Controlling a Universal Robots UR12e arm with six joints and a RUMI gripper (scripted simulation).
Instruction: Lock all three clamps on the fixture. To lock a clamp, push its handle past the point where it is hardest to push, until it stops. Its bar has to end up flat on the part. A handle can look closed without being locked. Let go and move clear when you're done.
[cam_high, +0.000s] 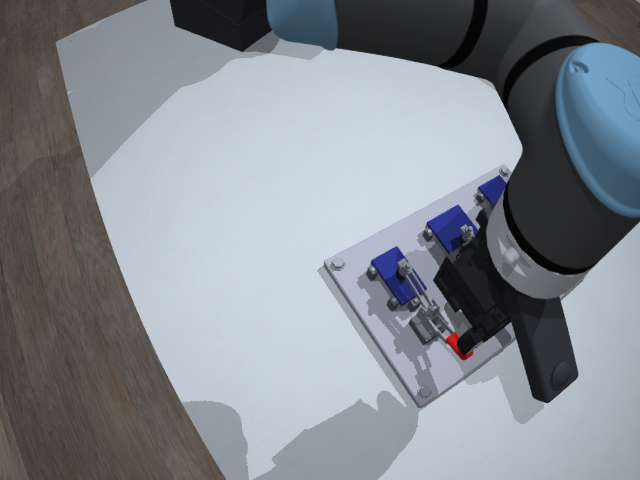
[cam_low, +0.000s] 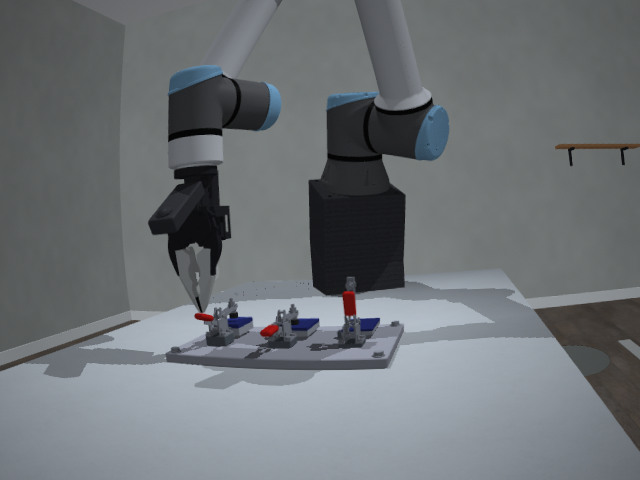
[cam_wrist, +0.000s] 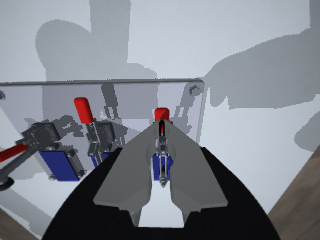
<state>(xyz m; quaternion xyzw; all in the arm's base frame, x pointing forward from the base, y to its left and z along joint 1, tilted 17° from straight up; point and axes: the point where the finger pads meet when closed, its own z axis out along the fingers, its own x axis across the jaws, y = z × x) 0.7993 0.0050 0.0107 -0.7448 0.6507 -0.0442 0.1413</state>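
Pressed together, the grey tapered fingertips (cam_high: 463, 347) (cam_low: 201, 311) are hovering just above the red-gripped handle (cam_high: 454, 344) (cam_low: 203, 316) (cam_wrist: 161, 114) at left, its long axis pointing nearward, so I'm judging downward pushing.

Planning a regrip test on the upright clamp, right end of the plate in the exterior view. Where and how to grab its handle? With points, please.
Take the red grip (cam_low: 349, 303) (cam_wrist: 13, 153) near its free end, probably from above, jaws astride its narrow sides. It stands steeply up in the exterior view, well apart from the other two red handles, and is elongated. The gripper (cam_low: 201, 311) (cam_wrist: 162, 121) is shut, so open it first.
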